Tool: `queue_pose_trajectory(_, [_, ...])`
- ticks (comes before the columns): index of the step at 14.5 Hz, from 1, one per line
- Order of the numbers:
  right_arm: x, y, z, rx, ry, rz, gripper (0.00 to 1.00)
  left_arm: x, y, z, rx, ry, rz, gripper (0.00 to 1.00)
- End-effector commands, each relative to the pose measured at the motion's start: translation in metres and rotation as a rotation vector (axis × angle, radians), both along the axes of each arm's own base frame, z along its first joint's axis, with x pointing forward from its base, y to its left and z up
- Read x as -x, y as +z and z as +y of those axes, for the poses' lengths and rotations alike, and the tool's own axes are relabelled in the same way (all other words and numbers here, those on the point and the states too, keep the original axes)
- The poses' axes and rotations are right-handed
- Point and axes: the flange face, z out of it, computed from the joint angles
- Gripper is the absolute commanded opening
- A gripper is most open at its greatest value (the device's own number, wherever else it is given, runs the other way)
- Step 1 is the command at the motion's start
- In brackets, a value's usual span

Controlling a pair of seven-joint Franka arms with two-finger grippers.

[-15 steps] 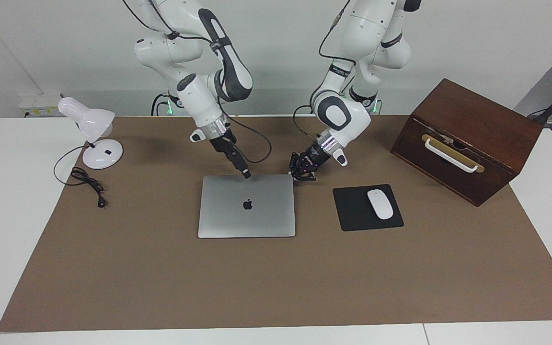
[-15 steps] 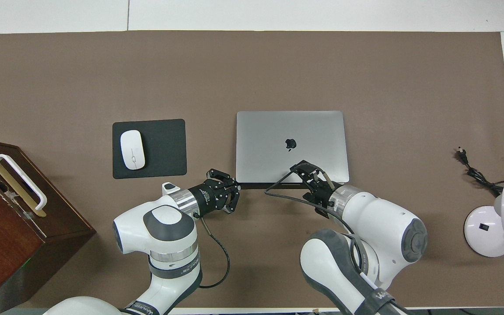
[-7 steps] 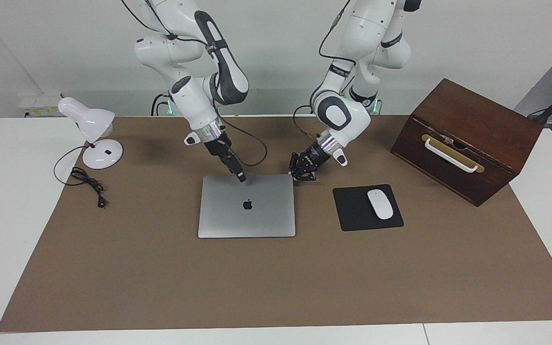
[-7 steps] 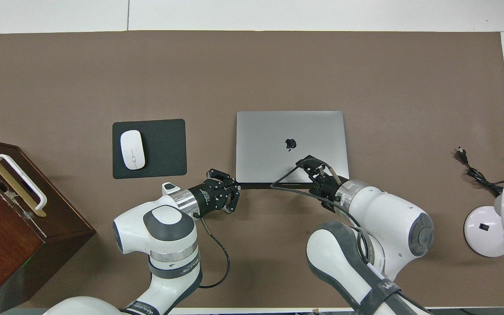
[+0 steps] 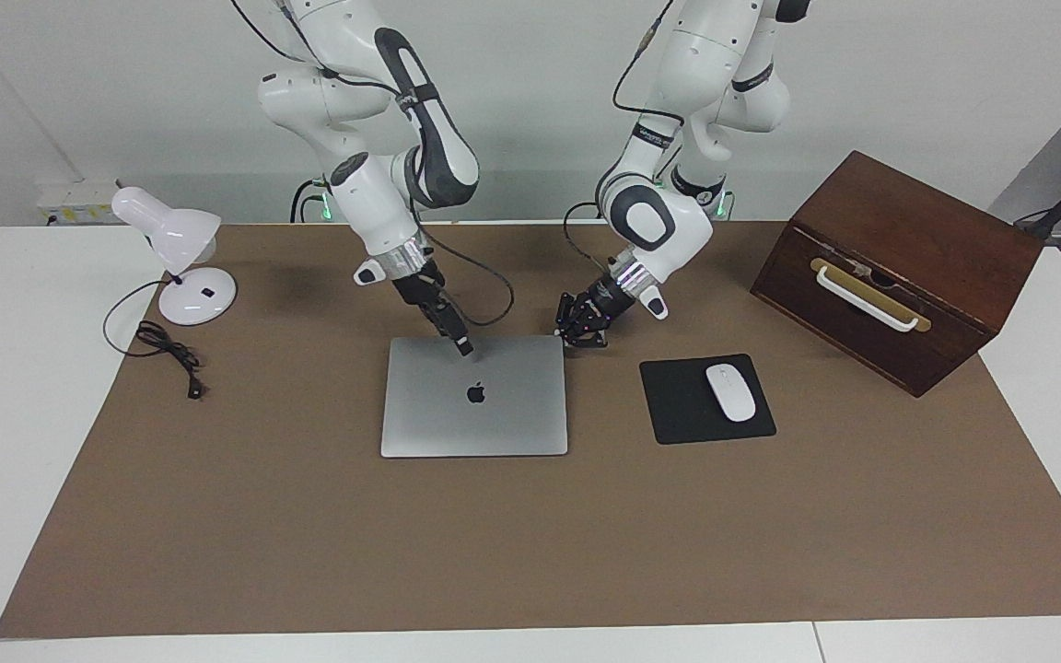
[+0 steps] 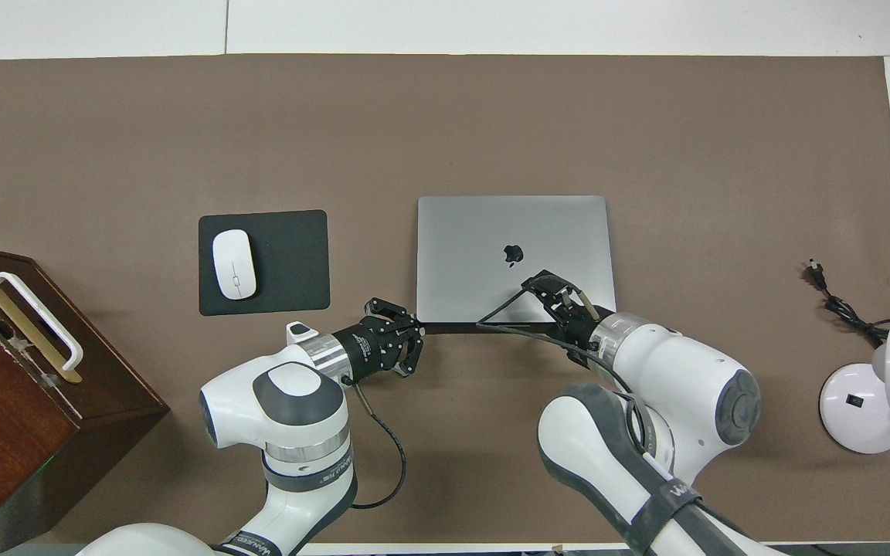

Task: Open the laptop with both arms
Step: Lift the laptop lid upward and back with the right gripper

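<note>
At the laptop's [image 5: 473, 395] robot-side edge: left gripper [image 5: 583, 336] clenched empty beside the corner; right gripper [image 5: 463, 347] on lid, finger state unclear. Brown mat [image 5: 530, 543] elsewhere holds mousepad, mouse, wooden box and lamp.

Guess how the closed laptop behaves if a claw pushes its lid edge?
The laptop looks thin, rigid metal: probably moves as one stiff slab. Smooth lid likely slippery for the right claw. Lying flat on the brown mat, it may slide rather than tip.

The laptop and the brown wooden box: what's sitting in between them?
Between the laptop and the wooden box lies a black mousepad with a white mouse on it. The overhead view shows it most plainly.
</note>
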Motion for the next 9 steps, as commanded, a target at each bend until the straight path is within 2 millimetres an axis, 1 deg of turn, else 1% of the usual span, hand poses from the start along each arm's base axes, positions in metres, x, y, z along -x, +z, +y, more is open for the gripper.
queue_pose_trajectory(1, [-0.01,0.003,-0.001,0.0,0.003,-0.033,1.0,-0.002,-0.015,-0.004,-0.025,0.001,-0.002,0.0])
queue_pose_trajectory(9, [-0.021,0.013,0.004,-0.013,0.002,-0.06,1.0,-0.002,-0.015,-0.004,-0.026,0.0,-0.003,0.0])
